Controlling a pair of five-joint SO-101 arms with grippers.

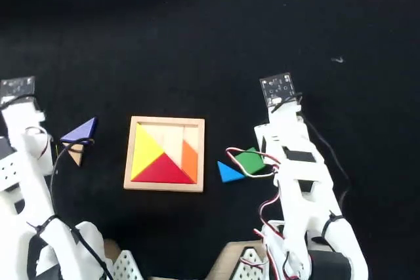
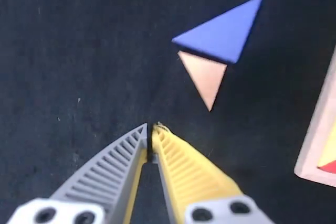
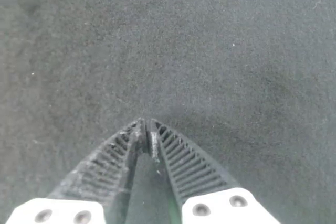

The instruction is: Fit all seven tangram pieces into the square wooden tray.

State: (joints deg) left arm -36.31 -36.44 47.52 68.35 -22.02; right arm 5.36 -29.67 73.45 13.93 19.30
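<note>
Three pieces lie in the square wooden tray [image 1: 164, 120]: a yellow triangle [image 1: 146, 149], a red triangle [image 1: 164, 172] and an orange piece [image 1: 189, 159]. To its left we see a violet-blue triangle [image 2: 220, 32] just beside a small tan triangle [image 2: 203, 77], near the left gripper [image 2: 150, 129], clenched on nothing. To the tray's right sit a small blue triangle [image 1: 228, 172] and a green square [image 1: 251, 160]. The right gripper [image 3: 145, 125] is likewise clenched and empty over the black cloth [image 3: 210, 51].

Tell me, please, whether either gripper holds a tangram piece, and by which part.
Nothing is held: the left gripper and the right gripper are both shut and empty.
</note>
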